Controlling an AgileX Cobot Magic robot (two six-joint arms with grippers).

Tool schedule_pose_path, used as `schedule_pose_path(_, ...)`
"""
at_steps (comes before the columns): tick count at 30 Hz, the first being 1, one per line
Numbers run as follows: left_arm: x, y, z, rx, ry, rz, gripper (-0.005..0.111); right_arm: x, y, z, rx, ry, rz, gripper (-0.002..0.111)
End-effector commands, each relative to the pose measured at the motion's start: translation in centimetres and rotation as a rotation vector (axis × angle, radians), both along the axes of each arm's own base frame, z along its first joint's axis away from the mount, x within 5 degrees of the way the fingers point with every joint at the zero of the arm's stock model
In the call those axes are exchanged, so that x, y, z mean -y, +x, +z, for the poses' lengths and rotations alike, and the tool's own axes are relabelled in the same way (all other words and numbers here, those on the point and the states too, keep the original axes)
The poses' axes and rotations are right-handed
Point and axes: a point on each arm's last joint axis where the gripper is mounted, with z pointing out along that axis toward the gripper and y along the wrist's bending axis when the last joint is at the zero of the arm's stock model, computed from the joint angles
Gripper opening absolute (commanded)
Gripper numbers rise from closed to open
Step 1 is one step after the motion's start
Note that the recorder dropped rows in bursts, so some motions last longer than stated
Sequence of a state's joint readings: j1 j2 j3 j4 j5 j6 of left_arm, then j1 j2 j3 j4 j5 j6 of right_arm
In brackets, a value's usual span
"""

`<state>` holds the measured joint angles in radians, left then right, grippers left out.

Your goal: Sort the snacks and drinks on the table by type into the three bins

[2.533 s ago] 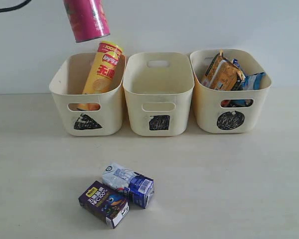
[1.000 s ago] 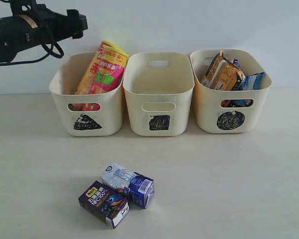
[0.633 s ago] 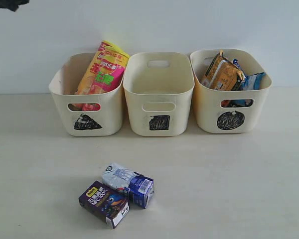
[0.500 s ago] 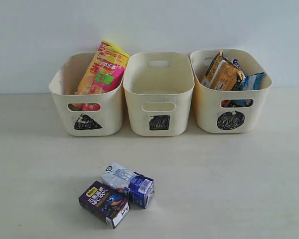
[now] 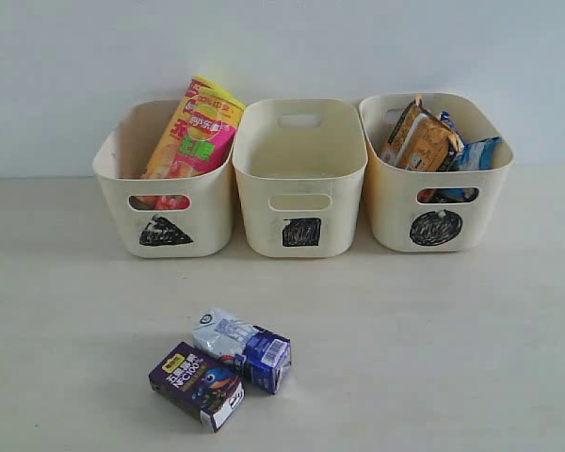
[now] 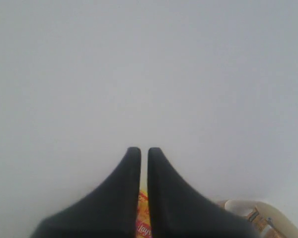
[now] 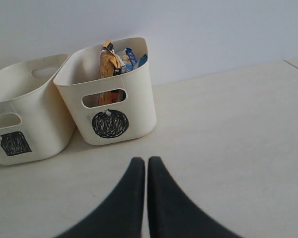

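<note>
Pink-and-yellow can (image 5: 205, 143) just landed in the triangle bin (image 5: 113, 162) at upper left, my left gripper (image 6: 144, 152) has pulled clear and is clenched empty, so I judge snacks done, only the dark purple carton (image 5: 196, 384) and white-and-blue carton (image 5: 245, 347) left lower-centre on the tabletop (image 5: 433, 330).

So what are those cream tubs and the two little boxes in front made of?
The tubs look like moulded plastic, matte cream: rounded corners, cut handle slots, smooth walls. The purple carton and the white-and-blue carton seem to be coated paperboard with a slight sheen: folded edges, printed faces.
</note>
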<state>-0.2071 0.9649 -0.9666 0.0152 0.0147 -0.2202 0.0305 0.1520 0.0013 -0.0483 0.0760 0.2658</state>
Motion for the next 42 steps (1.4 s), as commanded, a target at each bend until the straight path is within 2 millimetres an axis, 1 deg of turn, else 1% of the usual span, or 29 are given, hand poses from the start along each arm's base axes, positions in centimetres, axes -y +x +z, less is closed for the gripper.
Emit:
schedule_pose_path(1,-0.6,-2.8,-1.1,0.12,-0.042,-0.001,0.005,0.0,0.0,0.1,0.006,-0.008,0.003,0.0)
schedule_pose_path(3,-0.8,-3.9,-1.8,0.15,-0.048,-0.002,0.005,0.0,0.0,0.1,0.011,-0.006,0.003,0.0)
schedule_pose_path(12,-1.6,-7.7,-6.1,0.142,-0.046,-0.002,0.005,0.0,0.0,0.3,0.031,0.016,0.002,0.0)
schedule_pose_path(21,-2.2,-10.4,-10.5,0.121,-0.033,0.0,0.005,0.0,0.1,0.5,0.047,0.035,0.001,0.0)
schedule_pose_path(25,-2.3,-11.0,-12.4,0.097,-0.025,0.0,0.005,0.0,0.1,0.7,0.07,0.036,0.002,0.0)
schedule_pose_path(29,-2.4,-11.2,-14.7,0.049,-0.015,0.0,0.005,-0.1,0.1,1.4,0.148,0.038,0.006,0.0)
schedule_pose_path(32,-2.4,-11.2,-16.1,0.007,-0.006,0.0,0.005,-0.1,0.1,1.8,0.199,0.04,0.008,0.0)
schedule_pose_path(37,-2.4,-11.2,-17.5,-0.035,0.002,0.0,0.005,-0.1,0.1,2.3,0.232,0.041,0.01,0.0)
schedule_pose_path(42,-2.4,-11.2,-18.2,-0.059,0.007,0.0,0.005,-0.1,-0.1,4.3,0.303,0.041,0.011,0.0)
